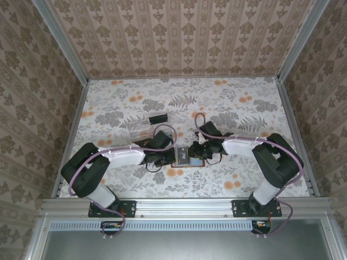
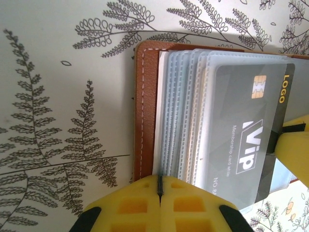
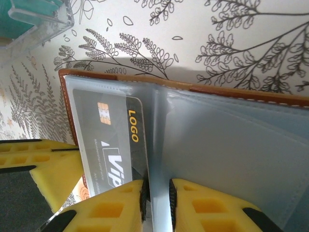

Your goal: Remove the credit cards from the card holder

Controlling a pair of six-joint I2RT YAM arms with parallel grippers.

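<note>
The brown leather card holder (image 1: 182, 157) lies open on the floral table between my two grippers. Its stitched cover (image 2: 144, 106) and stacked clear sleeves face the left wrist view. A grey VIP credit card (image 2: 246, 130) sits in the top sleeve (image 3: 113, 145). My left gripper (image 2: 160, 181) is shut on the holder's near edge, where the cover meets the sleeves. My right gripper (image 3: 157, 186) has its jaws a narrow gap apart, straddling the upright sleeve leaf at the card's edge. The left pad touches the card's long edge.
A clear plastic piece (image 1: 142, 127) with a black item beside it lies behind the left arm; its corner shows at the top left of the right wrist view (image 3: 38, 19). The table is walled on three sides.
</note>
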